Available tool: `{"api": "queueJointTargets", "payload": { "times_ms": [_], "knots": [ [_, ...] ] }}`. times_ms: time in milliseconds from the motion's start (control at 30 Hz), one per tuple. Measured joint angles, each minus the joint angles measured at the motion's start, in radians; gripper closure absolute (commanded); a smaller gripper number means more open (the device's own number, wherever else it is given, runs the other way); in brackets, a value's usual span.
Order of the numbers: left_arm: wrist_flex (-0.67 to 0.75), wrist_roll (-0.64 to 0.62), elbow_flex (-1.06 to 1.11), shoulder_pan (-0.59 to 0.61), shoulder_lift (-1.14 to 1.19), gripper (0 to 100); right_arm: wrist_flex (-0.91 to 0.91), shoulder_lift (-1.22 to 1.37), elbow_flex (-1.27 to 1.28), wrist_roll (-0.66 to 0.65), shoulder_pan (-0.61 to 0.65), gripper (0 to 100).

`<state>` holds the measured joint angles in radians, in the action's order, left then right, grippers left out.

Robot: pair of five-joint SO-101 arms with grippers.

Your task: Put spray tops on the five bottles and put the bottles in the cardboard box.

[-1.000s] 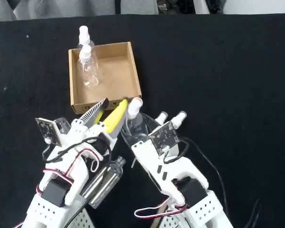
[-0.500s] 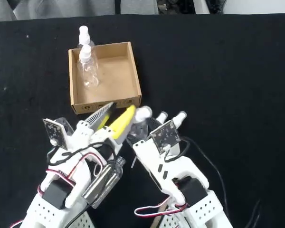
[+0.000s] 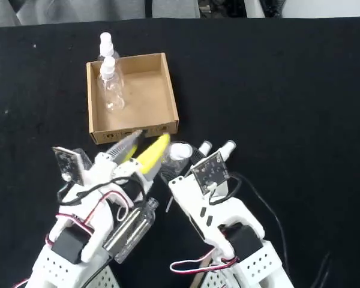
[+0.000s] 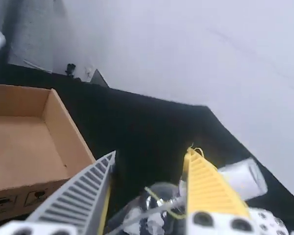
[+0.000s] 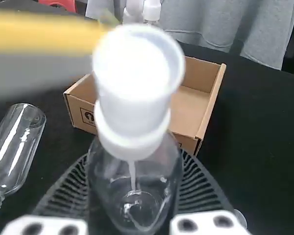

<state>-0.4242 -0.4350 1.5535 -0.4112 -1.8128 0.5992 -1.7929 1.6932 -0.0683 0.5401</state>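
My right gripper point(image 3: 175, 170) point(image 5: 134, 196) is shut on a clear bottle point(image 5: 134, 171), held upright just in front of the cardboard box point(image 3: 171, 99) point(image 5: 206, 117). A white spray top point(image 3: 180, 150) point(image 5: 134, 88) sits on the bottle's neck, its thin tube hanging inside. My left gripper point(image 3: 141, 149) point(image 4: 151, 154) is open beside that top. Its yellow finger point(image 4: 206, 191) is next to the cap point(image 4: 240, 176) and its grey finger point(image 4: 83, 191) is nearer the box point(image 4: 63, 132). One capped bottle point(image 3: 112, 90) stands in the box. Another capped bottle point(image 3: 106, 43) stands behind it.
A clear bottle without a top point(image 3: 132, 228) point(image 5: 12, 142) lies on the black table under the left arm. Two white spray tops point(image 3: 204, 147) point(image 3: 228, 146) poke out beside the right arm. The table to the right is bare black cloth.
The spray top has come down and to the right onto the bottle in my right gripper. My left gripper's fingers are still just to the left of the cap.
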Motion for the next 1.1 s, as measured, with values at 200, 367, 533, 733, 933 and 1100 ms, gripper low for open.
{"api": "queueJointTargets", "payload": {
  "times_ms": [200, 367, 533, 733, 933, 1100],
  "knots": [
    [0.000, -0.008, -0.029, 0.068, 0.000, 79, 0.000, 0.000, 0.000, 0.000, 0.000, 96.2],
    [0.000, 0.034, -0.046, 0.106, 0.000, 79, 0.000, 0.000, 0.000, 0.000, -0.003, 96.1],
    [0.000, 0.064, -0.048, 0.224, 0.000, 79, 0.000, 0.000, 0.000, 0.000, -0.041, 96.1],
    [0.000, 0.101, -0.048, 0.328, 0.000, 79, 0.000, 0.000, 0.000, 0.000, -0.044, 96.2],
    [0.000, 0.124, 0.014, 0.423, 0.000, 79, 0.000, 0.000, 0.000, 0.000, -0.044, 96.2],
    [0.000, 0.124, 0.057, 0.520, 0.000, 79, 0.003, 0.000, 0.000, 0.000, -0.044, 95.9]
  ]
}}
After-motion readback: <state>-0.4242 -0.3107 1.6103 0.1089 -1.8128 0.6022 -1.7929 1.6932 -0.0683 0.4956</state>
